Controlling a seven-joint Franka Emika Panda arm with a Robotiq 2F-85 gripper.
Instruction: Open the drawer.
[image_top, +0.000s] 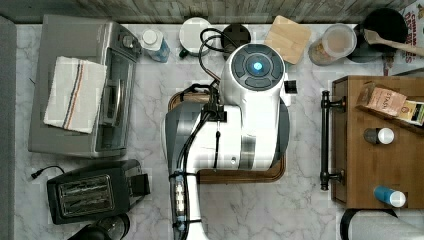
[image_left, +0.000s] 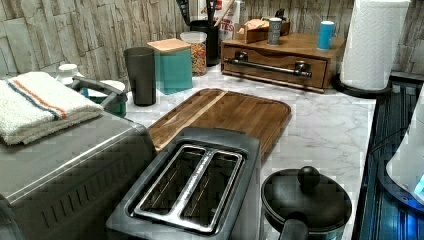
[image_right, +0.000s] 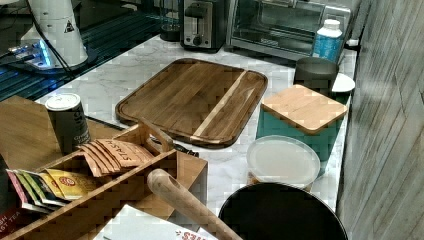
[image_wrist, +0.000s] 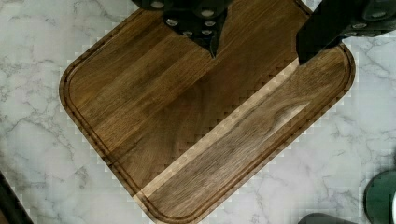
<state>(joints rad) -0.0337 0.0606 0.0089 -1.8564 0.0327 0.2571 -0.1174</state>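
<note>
Right beneath my wrist camera, the cutting board (image_wrist: 196, 121) is lying bare on the marble counter (image_wrist: 42, 154), and my gripper (image_wrist: 257, 49) is hanging above it with its 2 dark fingers (image_wrist: 212, 32) partly spread, gripping nothing. From the top view I am seeing the arm (image_top: 235, 130) reaching in from the bottom edge and folding over the board, its wrist pointing straight down, so the white casing is covering most of the wood. I am finding the drawer (image_top: 340, 135) well apart from the gripper, at the top view's right, shut flush in its wooden box, with the black bar handle (image_top: 325, 140) facing the arm. In the left view the handle (image_left: 270, 67) is running across the drawer front (image_left: 275, 62), past the board's far end.
</note>
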